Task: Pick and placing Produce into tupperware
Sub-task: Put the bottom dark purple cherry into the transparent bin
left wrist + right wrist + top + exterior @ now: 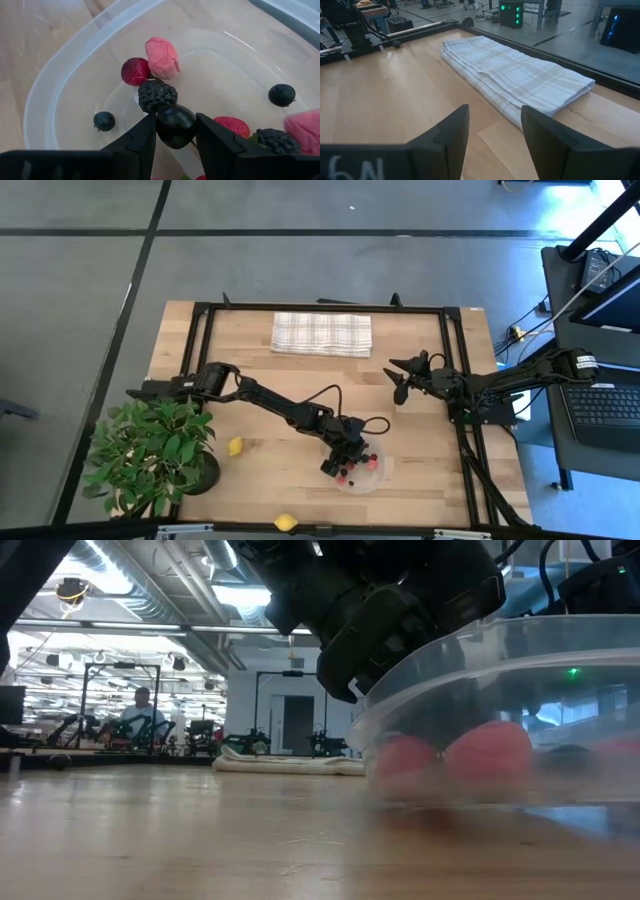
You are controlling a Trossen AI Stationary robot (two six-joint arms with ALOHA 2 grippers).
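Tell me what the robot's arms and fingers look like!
Both arms are black and jointed, with thin black cables looping along them. The left gripper has two flat, wedge-shaped dark fingers. The right gripper has the same dark fingers, with pale handwritten marks just behind them. The right arm wears a white label near its base.

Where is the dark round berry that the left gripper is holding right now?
In the left wrist view the dark berry sits pinched in the left gripper, just above the tupperware, beside a blackberry.

You see a grey floor (80, 290) crossed by dark lines, a laptop (610, 408) on a side desk, ceiling light strips (240, 595), and a seated person (140, 712) far back.
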